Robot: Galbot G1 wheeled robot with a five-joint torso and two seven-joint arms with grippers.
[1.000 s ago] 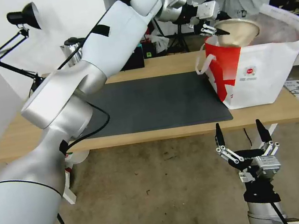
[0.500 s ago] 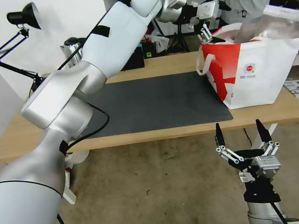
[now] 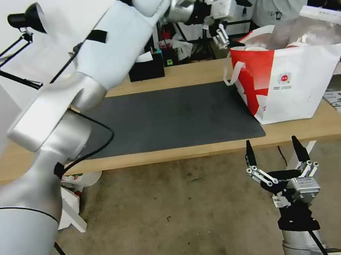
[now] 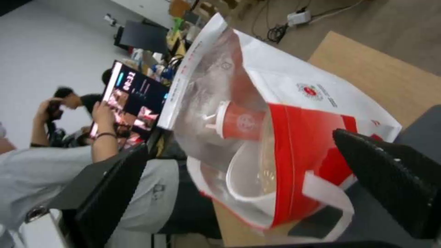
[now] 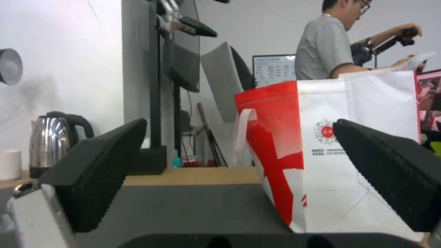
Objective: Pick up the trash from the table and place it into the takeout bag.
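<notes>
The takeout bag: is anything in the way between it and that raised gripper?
Nothing visible. The left gripper hangs open and empty beside the takeout bag, whose mouth gapes wide. Inside already lie the red drink cup and a white bowl.

head: high, looks down across table [image 3: 183,151] | left wrist: close above bag [image 4: 294,113] mouth | right wrist: low, table-level, facing bag's side | all share bag

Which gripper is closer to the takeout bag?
Left. The left gripper hangs open just above the takeout bag; the right gripper waits open near the table edge.
</notes>
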